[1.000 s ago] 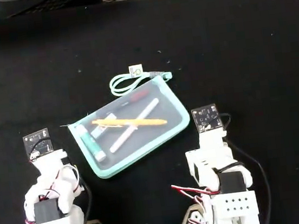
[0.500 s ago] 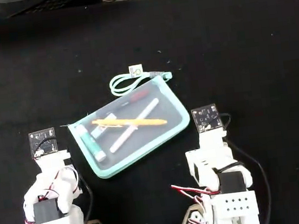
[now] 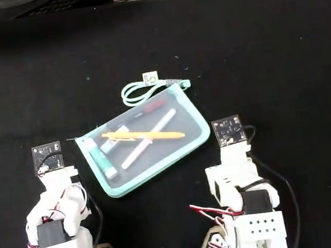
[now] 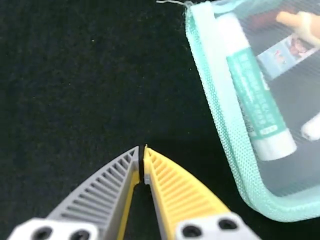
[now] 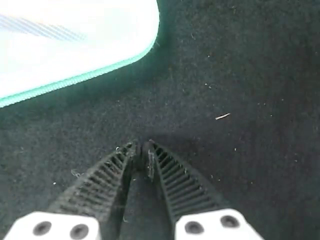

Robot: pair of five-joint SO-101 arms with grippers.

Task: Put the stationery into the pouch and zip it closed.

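Observation:
A mint-edged mesh pouch (image 3: 143, 140) lies flat mid-table, zipped shut, with a looped wrist strap (image 3: 140, 91) at its far end. Inside it I see a yellow pen (image 3: 149, 134), a white pen (image 3: 149, 138), a red-capped pen (image 3: 153, 107) and a glue stick (image 3: 99, 157). The left wrist view shows the pouch's corner (image 4: 227, 130) and the glue stick (image 4: 255, 100) beside my left gripper (image 4: 141, 149), which is shut and empty over bare cloth. My right gripper (image 5: 140, 146) is shut and empty too, just off the pouch's near right edge (image 5: 75, 50).
Both arms sit folded at the near edge, the left arm (image 3: 54, 198) and the right arm (image 3: 238, 175) flanking the pouch. Black cloth (image 3: 266, 57) covers the table. Cables and equipment lie past the far edge.
The left arm's wrist shifted slightly to the right, toward the pouch, between one second and half a second ago. Nothing has moved since. The pouch and right arm stayed still.

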